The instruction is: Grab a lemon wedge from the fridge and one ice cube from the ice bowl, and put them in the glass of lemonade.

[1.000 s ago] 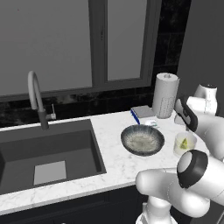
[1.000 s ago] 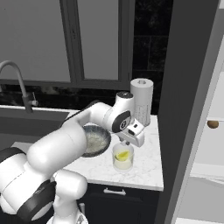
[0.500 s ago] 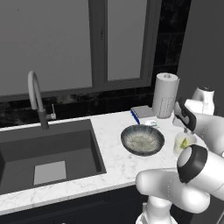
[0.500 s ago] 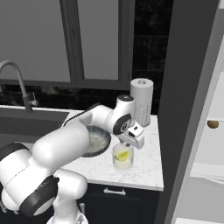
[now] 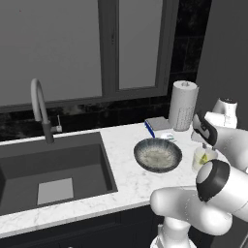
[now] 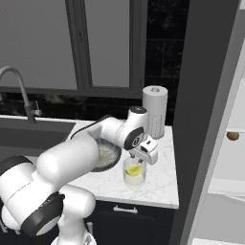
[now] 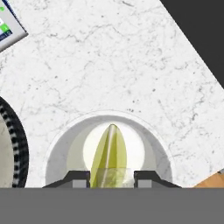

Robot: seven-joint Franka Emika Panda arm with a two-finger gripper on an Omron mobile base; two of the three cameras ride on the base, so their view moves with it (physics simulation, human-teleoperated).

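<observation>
The glass of lemonade (image 6: 134, 174) stands on the marble counter near its right end, beside the ice bowl (image 5: 137, 155). My gripper (image 7: 111, 177) hangs straight over the glass (image 7: 57, 148), pointing down into it. The yellow-green lemon wedge (image 7: 109, 151) sits inside the glass, below the clear ice cube between my two fingertips, with a thin gap showing on one side, so the jaws stand slightly open. In the right base view the lemon wedge (image 6: 135, 169) shows as a yellow patch in the glass under the gripper (image 6: 138, 161). The fridge (image 6: 206, 119) stands open at the right.
A white paper towel roll (image 5: 183, 106) stands behind the glass. A blue-edged flat item (image 5: 156, 127) lies behind the bowl. The sink (image 5: 53, 169) and faucet (image 5: 41, 109) take up the left. A small round brown item (image 6: 233, 136) sits on a fridge shelf.
The hand has sunk slightly toward the glass. The jaws have parted a little around the ice cube. The base has not moved.
</observation>
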